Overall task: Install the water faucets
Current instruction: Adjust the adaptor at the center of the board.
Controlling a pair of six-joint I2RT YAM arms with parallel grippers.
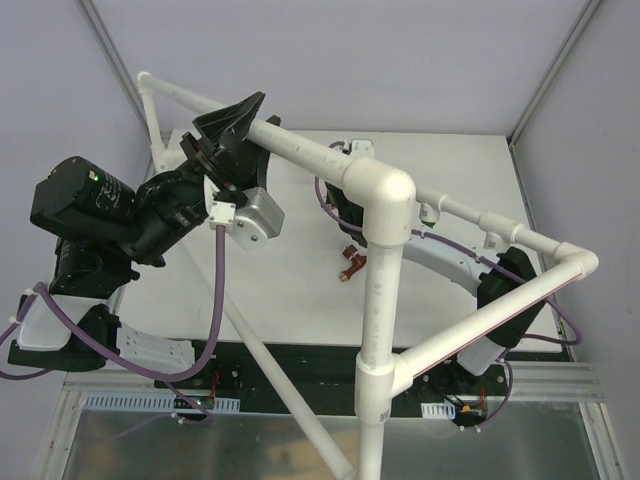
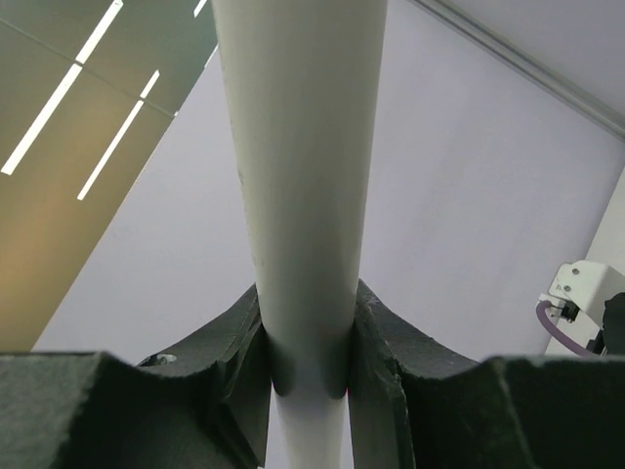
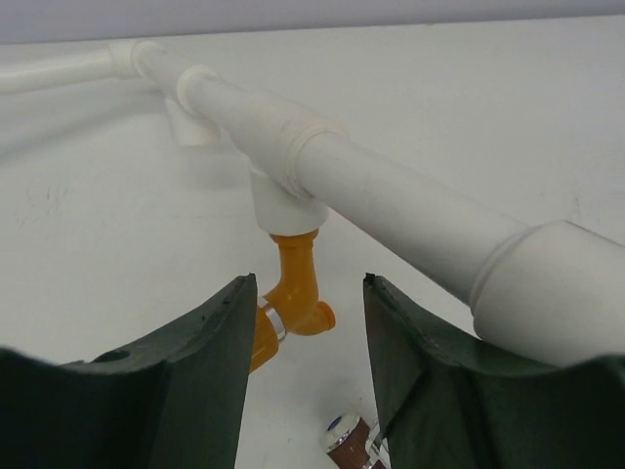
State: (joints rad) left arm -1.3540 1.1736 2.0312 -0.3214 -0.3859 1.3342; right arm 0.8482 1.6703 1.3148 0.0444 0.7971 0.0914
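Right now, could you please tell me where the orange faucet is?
In the right wrist view, the orange faucet hangs from a white tee of the pipe frame, just ahead of the right gripper, near the brown faucet.

Top view looks down; both wrist views hug the pipe frame [image 1: 385,200], left facing upward.

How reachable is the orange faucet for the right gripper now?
Probably yes: the right gripper is open, and the orange faucet hangs from the white tee fitting just ahead, between its fingers, nothing blocking.
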